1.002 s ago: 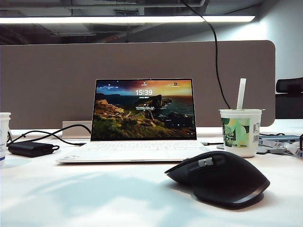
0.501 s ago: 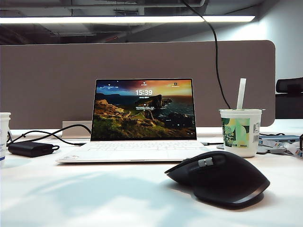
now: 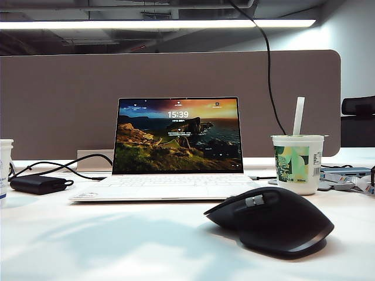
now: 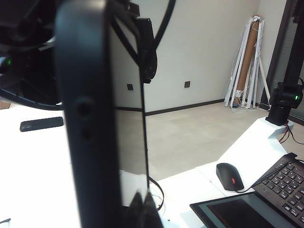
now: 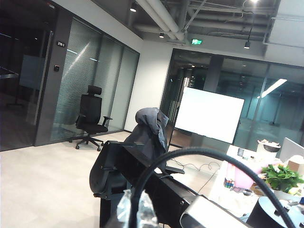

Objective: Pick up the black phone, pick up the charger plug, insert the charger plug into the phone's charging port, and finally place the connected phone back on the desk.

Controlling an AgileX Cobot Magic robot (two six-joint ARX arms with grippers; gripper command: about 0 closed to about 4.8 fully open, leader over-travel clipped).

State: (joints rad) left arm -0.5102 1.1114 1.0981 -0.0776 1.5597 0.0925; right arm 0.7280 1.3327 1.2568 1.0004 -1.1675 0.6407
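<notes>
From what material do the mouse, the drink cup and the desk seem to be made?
The mouse looks like matte black plastic, with a shiny metal-like wheel. The drink cup seems to be thin whitish plastic with a printed label and a white straw. The desk looks like smooth white laminate, because it shows soft shadows and a faint sheen.

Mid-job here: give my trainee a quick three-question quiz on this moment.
1. True or false: the mouse sits on the keyboard of the laptop.
2. In the exterior view, what stands right of the laptop? A a kettle, B the cup with straw, C a lamp.
3. Fill in: the left gripper and right gripper, seen only in their own wrist views and absent from the exterior view, are both ____.
Key: 1 false; 2 B; 3 shut.
</notes>
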